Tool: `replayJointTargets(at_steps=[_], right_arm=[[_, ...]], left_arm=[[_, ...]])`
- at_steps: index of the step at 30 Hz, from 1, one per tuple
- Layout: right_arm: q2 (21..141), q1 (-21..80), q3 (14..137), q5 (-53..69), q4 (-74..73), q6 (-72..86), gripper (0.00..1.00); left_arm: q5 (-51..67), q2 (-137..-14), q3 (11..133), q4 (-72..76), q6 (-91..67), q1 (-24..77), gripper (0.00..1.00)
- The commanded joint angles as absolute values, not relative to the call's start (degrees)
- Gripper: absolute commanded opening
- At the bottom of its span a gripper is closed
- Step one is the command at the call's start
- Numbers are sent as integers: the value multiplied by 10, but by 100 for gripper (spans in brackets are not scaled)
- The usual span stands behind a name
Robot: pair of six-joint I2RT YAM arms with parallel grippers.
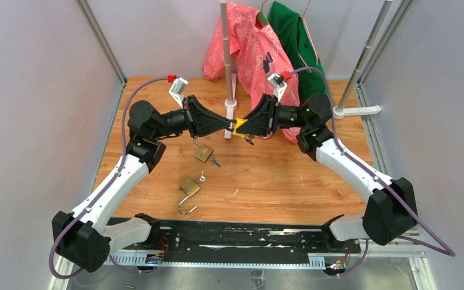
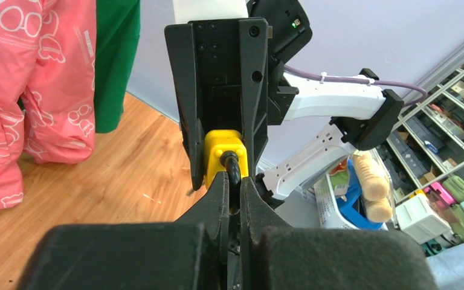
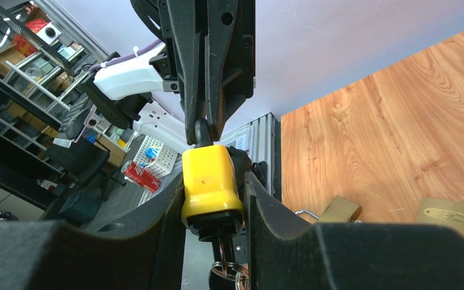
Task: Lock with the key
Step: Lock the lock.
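Far-centre of table (image 1: 290, 181): both arms met above the wood, tips facing each other.
Garments: pink garment (image 1: 251, 42) and green garment (image 1: 293, 36) hung at the far edge, behind a grey pole (image 1: 226, 54).
Left gripper (image 1: 229, 124): fingers nearly together, pinched on the black shackle (image 2: 232, 166) of the lock.
Right gripper (image 1: 243, 127): fingers clamped on either side of the lock body, which filled the gap between them.
Yellow padlock (image 3: 208, 181): held off the table between the two grippers, near the far edge at mid-width; shackle end toward the left arm.
Brass padlock (image 1: 203, 153): lay on the wood, just nearer than the grippers, small keys beside it.
Second brass padlock (image 1: 189, 186): near the table's near edge, left of centre, its shackle swung open and pointing toward the near edge.
Key (image 3: 223, 248): seated in the underside of the yellow lock, ring hanging below; how far turned, could not tell.
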State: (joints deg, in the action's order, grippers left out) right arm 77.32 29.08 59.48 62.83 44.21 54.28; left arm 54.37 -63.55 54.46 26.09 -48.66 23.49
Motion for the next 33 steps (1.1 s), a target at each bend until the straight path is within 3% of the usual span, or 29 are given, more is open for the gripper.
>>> replayJointTargets(at_steps=[1, 8, 14, 20, 23, 25, 26, 27, 28, 31, 33], right_arm=[[799, 330, 603, 523, 481, 550, 0], [796, 330, 606, 524, 482, 555, 0], [777, 328, 620, 548, 441, 535, 0], [752, 327, 631, 584, 375, 503, 0], [737, 328, 651, 594, 312, 461, 0], [728, 328, 662, 600, 273, 440, 0], [724, 328, 668, 599, 256, 426, 0], [722, 328, 672, 600, 243, 417, 0], [721, 327, 675, 600, 232, 412, 0], [718, 327, 678, 603, 220, 404, 0], [716, 327, 679, 603, 216, 402, 0]], left_arm=[[618, -652, 530, 246, -497, 309, 0], [614, -636, 519, 206, -473, 310, 0], [582, -641, 578, 15, -339, 309, 0], [584, -649, 615, -31, -309, 304, 23], [586, -651, 626, -49, -295, 303, 41], [591, -653, 631, -50, -293, 303, 45], [592, -653, 632, -48, -295, 303, 44], [594, -654, 633, -46, -296, 303, 34], [595, -654, 633, -44, -297, 303, 31], [604, -655, 636, -47, -296, 303, 27], [605, -654, 636, -49, -295, 303, 5]])
